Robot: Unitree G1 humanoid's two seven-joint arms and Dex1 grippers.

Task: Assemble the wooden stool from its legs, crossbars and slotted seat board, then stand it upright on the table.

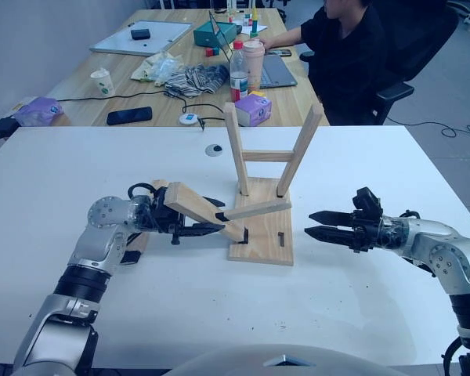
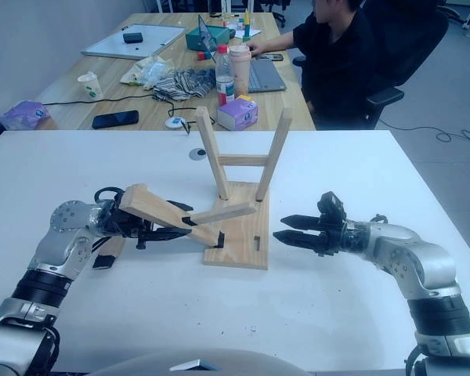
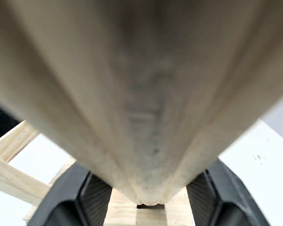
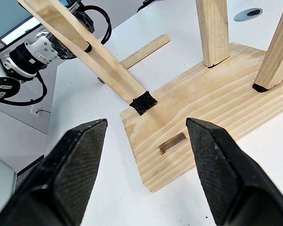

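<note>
Left pincer [image 1: 189, 227] pinching tilted leg [image 1: 196, 205] with attached crossbar [image 1: 254, 208]; leg tip rests at the seat board's near-left corner, looks not seated. Loose stick [image 4: 145, 51] lies flat on the counter under that arm, toward the left edge. Seat board [image 1: 262, 239] lies flat mid-counter. Far leg pair [image 1: 236, 149] plus far crossbar [image 1: 268, 156] stands in it. Near-right slot [image 4: 172, 142] is empty. Right pincer [image 1: 309, 222] is spread, empty, just right of the board. Roughly half done: 2 legs to seat, then flip upright. No readable writing on the parts.
</note>
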